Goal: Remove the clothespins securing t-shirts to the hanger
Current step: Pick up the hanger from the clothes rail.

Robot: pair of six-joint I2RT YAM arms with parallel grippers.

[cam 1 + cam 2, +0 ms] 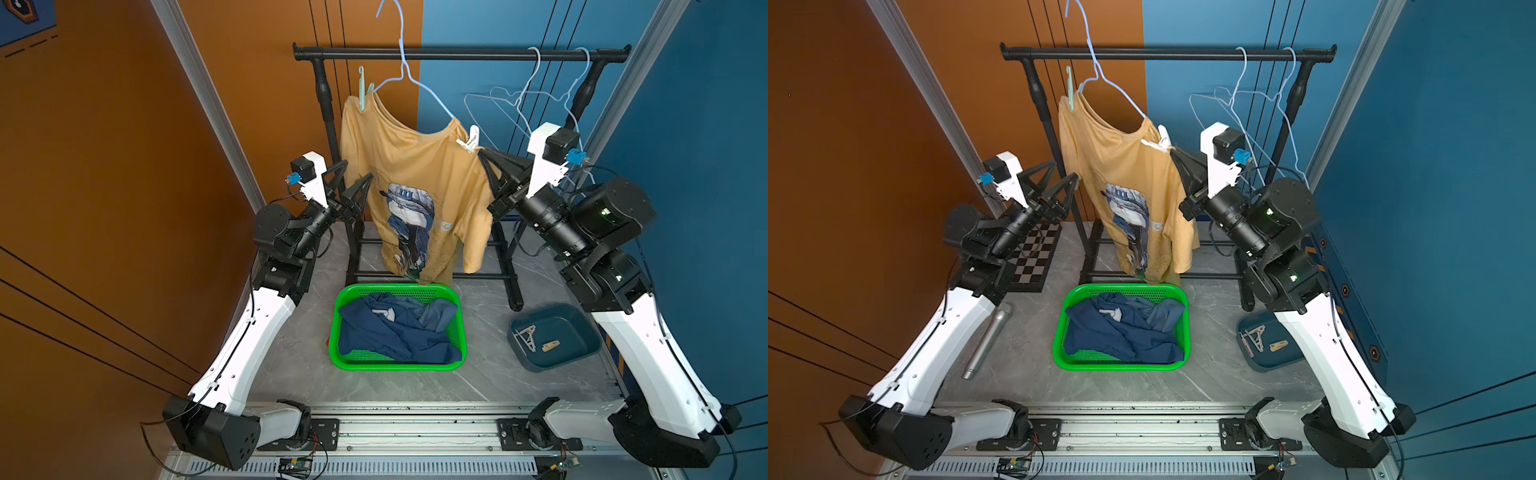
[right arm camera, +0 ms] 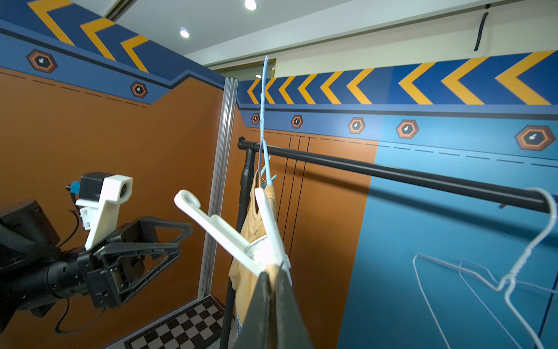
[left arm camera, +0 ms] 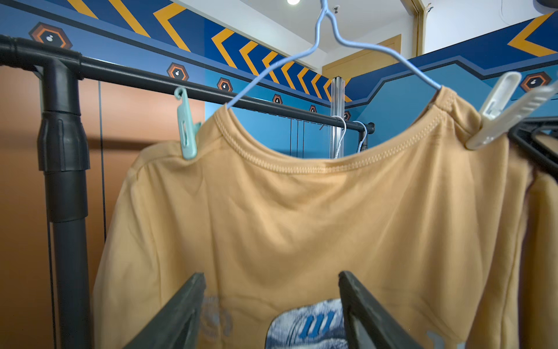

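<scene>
Yellow t-shirt point(image 1: 415, 166) hangs on the blue wire hanger point(image 3: 256, 87), pinned at both shoulders. Two clothespins left on it.

White clothespin point(image 2: 241, 241): on the shoulder toward the right arm. Long axis slanted, handle ends splayed up and away from the cloth, biting end down at the seam.

Right gripper point(image 2: 271, 273): fingers clenched tight, tips directly under that biting end. A sliver of yellow cloth shows at the tips and looks pinched. Pin itself not grasped.

Green clothespin point(image 3: 187, 127): on the far shoulder, near the rack post. Long axis close to upright, hooked end up.

Left gripper point(image 3: 271, 287): fingers spread, nothing between them, facing the shirt's chest print. Green pin lies above it and off to the post side, well apart.

Judgement: right arm is nearer the white pin, left arm nearer the green. The right must let go and shift up along the pin's slanted axis to reach the handles
</scene>
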